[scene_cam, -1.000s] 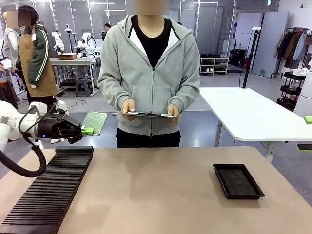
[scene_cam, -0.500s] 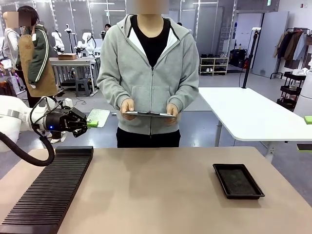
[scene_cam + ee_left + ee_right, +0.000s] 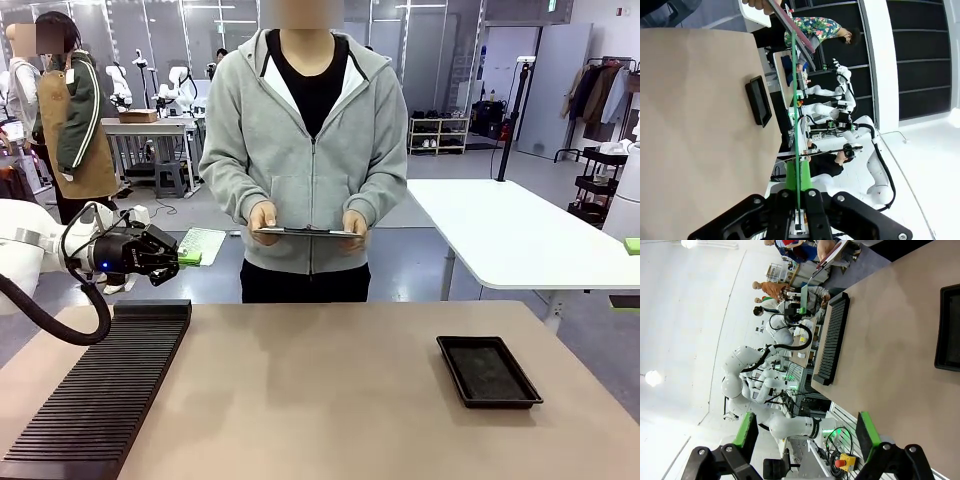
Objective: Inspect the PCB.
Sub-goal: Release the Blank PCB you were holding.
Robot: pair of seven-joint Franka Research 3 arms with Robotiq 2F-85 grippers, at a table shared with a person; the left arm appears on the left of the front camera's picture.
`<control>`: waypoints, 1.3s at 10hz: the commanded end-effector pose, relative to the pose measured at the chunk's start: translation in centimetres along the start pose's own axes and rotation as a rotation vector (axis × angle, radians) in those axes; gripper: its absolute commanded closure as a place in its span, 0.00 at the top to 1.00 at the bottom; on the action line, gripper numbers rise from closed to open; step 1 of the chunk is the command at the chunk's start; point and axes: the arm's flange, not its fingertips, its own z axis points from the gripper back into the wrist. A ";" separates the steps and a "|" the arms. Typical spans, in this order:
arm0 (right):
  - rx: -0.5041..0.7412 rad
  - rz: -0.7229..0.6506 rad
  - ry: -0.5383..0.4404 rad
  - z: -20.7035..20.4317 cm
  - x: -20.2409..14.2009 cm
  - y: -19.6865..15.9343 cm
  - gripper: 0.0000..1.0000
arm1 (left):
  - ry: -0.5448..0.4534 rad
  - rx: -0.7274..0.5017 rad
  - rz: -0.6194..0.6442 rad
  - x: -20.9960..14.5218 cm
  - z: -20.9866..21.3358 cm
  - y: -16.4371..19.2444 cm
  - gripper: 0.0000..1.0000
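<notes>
PCB (image 3: 205, 243) – in the air at nine o'clock of the front view, off the table's far left corner, beyond the far end of the rack. The left gripper (image 3: 186, 258) pinches it by its near edge between green pads, jaws clamped tight. In the left wrist view the PCB (image 3: 798, 150) is seen edge-on, a thin green line rising toward twelve o'clock out of the left gripper (image 3: 799, 187).

Change over the last second: the PCB sat a little farther left and looked darker. It is now shifted a little and tipped, so the paler face catches the light. Over the last half second it barely shifts. My reading – the arm has brought it to a viewing pose and settled, so the inspection is under way, not finished.

The right gripper (image 3: 805, 435) stands wide apart with nothing between its pads, above the table's near side.

The person stands at twelve o'clock, both hands (image 3: 263, 217) (image 3: 355, 225) holding a clipboard (image 3: 307, 235) level at the waist.

On the table (image 3: 320, 400): rack (image 3: 100, 390) of black slots at eight o'clock, shallow black tray (image 3: 488, 370) at four o'clock, well apart.

Count: one PCB, one rack, one tray, one clipboard, two grippers, two hands at the clipboard.
</notes>
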 end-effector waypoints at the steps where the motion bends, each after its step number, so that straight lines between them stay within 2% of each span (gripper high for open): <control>1: 0.004 0.019 -0.001 0.1 0.0 0.0 1.00 | 0.007 0.008 -0.018 -0.6 -0.1 -0.3 0.04; 13: 0.004 0.019 -0.001 0.1 0.0 0.0 1.00 | 0.007 0.008 -0.018 -0.6 -0.1 -0.3 0.04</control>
